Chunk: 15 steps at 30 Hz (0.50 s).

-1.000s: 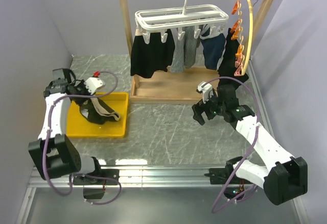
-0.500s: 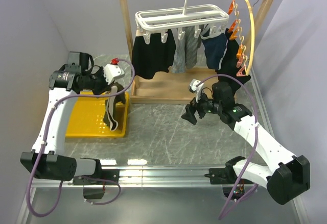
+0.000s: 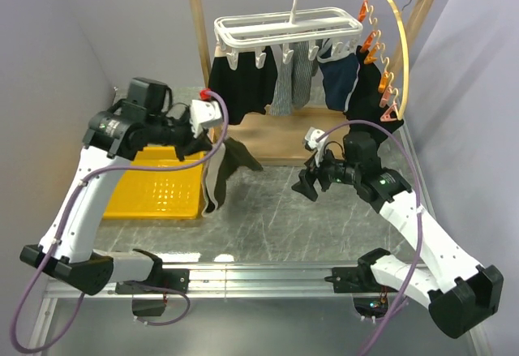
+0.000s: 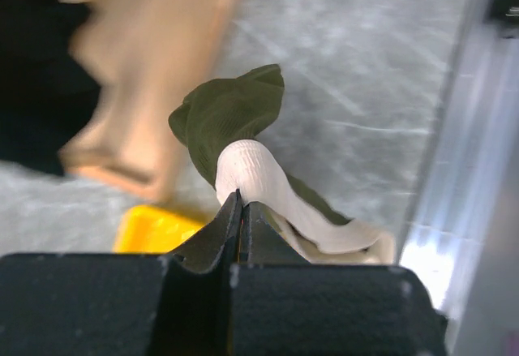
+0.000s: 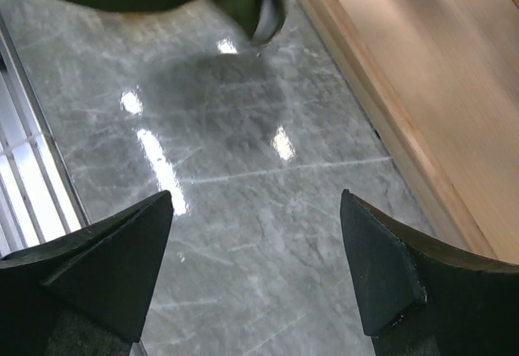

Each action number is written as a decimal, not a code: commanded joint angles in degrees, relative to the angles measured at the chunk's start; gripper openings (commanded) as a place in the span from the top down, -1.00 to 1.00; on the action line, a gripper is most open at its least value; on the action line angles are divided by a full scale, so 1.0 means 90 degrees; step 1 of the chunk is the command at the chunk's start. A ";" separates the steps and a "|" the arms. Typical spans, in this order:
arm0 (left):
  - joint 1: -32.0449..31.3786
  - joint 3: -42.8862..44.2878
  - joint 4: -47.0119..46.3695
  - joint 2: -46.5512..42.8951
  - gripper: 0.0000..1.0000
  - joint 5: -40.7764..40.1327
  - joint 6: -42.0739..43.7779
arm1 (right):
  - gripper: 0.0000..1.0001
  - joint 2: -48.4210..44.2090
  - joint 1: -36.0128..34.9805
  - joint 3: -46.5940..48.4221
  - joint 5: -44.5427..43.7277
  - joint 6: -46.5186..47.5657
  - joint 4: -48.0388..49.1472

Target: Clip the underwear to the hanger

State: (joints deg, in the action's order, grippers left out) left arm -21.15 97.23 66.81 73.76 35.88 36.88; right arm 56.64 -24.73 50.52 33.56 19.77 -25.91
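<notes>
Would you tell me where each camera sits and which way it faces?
Top external: above and behind the robot, facing down and forward over the table, hanger, yellow tray; left arm and right arm show.
Left wrist: on the raised left arm, looking down past the shut left jaws pinching the underwear's waistband.
Right wrist: on the right arm, looking down at the table and wooden rack base between the open right jaws.
Shared: top and left wrist show underwear and yellow tray.

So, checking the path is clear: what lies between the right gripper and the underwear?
Nothing: the top view shows only bare marble tabletop between the right gripper and the underwear.
</notes>
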 commanded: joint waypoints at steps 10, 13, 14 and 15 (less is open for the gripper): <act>-0.1576 -0.0979 -0.1884 0.0759 0.99 -0.0870 -0.4086 | -0.66 -0.0581 0.0140 -0.0369 0.0041 0.0489 -0.1203; -0.1625 -0.1037 -0.2325 0.1159 1.00 -0.1563 -0.5558 | -0.65 -0.0532 0.0131 -0.0389 -0.0144 0.0333 -0.1028; -0.1625 -0.1134 -0.2451 0.1354 1.00 -0.2125 -0.5776 | -0.65 -0.0542 0.0131 -0.0437 -0.0174 0.0236 -0.0989; -0.1625 -0.1222 -0.2558 0.1423 1.00 -0.2373 -0.6020 | -0.65 -0.0542 0.0131 -0.0476 -0.0194 0.0196 -0.0920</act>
State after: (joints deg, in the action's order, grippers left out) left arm -35.64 87.68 50.92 84.55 24.36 -2.90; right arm 51.99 -23.83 47.09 33.12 23.31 -36.01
